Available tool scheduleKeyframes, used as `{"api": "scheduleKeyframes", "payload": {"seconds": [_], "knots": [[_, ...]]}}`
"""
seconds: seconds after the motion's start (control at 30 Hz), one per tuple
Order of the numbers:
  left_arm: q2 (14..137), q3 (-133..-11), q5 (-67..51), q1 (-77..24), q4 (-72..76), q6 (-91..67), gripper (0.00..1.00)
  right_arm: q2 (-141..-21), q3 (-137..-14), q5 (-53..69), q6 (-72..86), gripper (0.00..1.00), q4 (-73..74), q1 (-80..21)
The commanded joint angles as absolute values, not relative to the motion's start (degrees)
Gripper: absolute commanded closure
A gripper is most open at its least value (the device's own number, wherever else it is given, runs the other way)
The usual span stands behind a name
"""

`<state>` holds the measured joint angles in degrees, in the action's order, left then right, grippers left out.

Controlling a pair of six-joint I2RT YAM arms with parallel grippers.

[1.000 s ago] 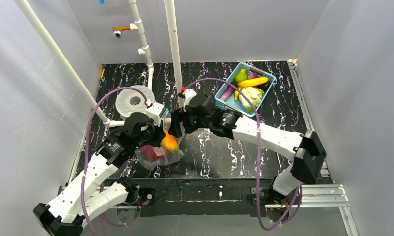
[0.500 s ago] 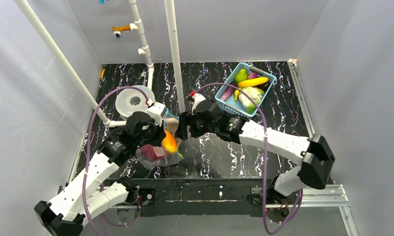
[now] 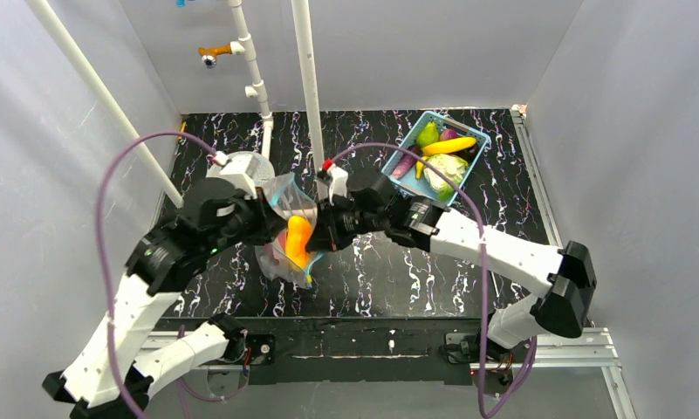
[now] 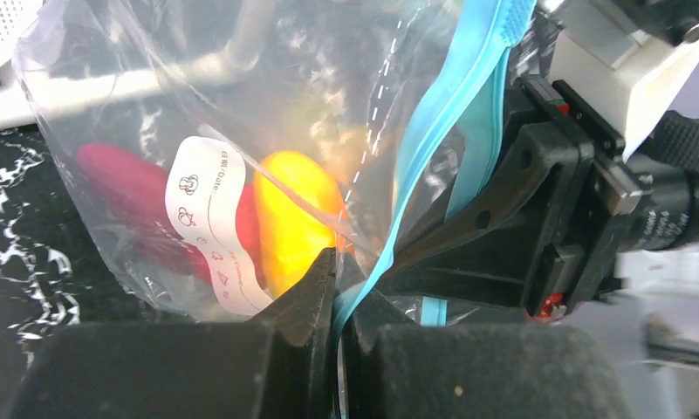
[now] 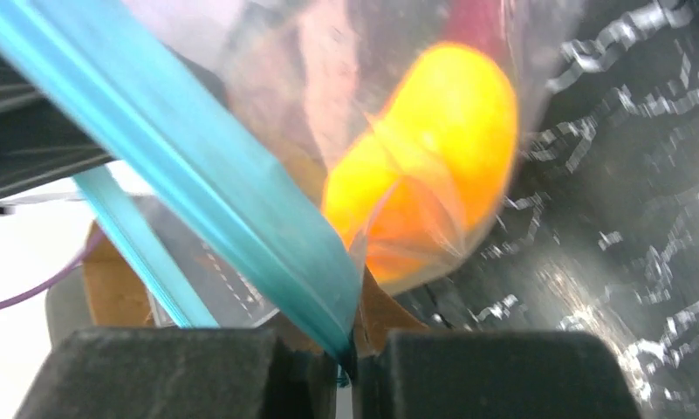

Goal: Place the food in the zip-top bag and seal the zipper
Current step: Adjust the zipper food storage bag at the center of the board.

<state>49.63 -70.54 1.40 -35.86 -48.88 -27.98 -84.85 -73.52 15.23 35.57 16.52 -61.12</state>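
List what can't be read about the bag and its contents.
1. Zipper: whether it is sealed along its length. The left wrist view's top edge crops it, the right wrist view blurs it, and it is too small in the top view.
2. Red piece: its kind. The label and glare on the zip-top bag hide it.

Plain white walls [image 3: 415, 52] enclose a black, white-veined tabletop [image 3: 372, 288] crossed by white pipes [image 3: 306, 70].

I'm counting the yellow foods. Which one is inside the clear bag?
The orange-yellow piece, beside the red one inside the clear bag. The yellow banana lies in the blue basket instead.
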Motion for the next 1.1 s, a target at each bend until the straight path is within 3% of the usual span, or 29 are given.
{"api": "scheduleKeyframes", "payload": {"seconds": [0.0, 0.1, 0.23, 0.4, 0.7, 0.93, 1.07], "knots": [[45.93, -75.30, 3.98, -36.06, -55.88, -37.97, 1.00, -84.19, -79.12, 24.53, 34.66, 0.92, 15.51, -60.70], [47.15, -69.70, 5.42, -36.08, -55.33, -39.07, 1.00, -88.28, -78.13, 28.43, 37.30, 0.98, 14.06, -59.40], [50.26, -64.99, 4.07, -36.09, -55.72, -40.07, 1.00, -92.04, -74.82, 32.80, 40.46, 0.99, 12.20, -57.21], [46.84, -68.37, 3.92, -36.05, -55.31, -39.27, 1.00, -91.51, -73.99, 33.84, 39.37, 0.96, 12.42, -56.96], [42.67, -64.77, 7.21, -36.07, -50.24, -42.73, 1.00, -89.93, -77.67, 33.16, 38.23, 0.53, 14.93, -56.98], [40.85, -55.82, 3.31, -36.09, -45.54, -49.04, 1.00, -85.11, -70.24, 29.44, 38.95, 0.17, 14.84, -59.51], [40.42, -53.87, 2.85, -36.12, -43.87, -50.35, 1.00, -83.15, -68.23, 24.83, 39.60, 0.09, 15.36, -62.11]]}}
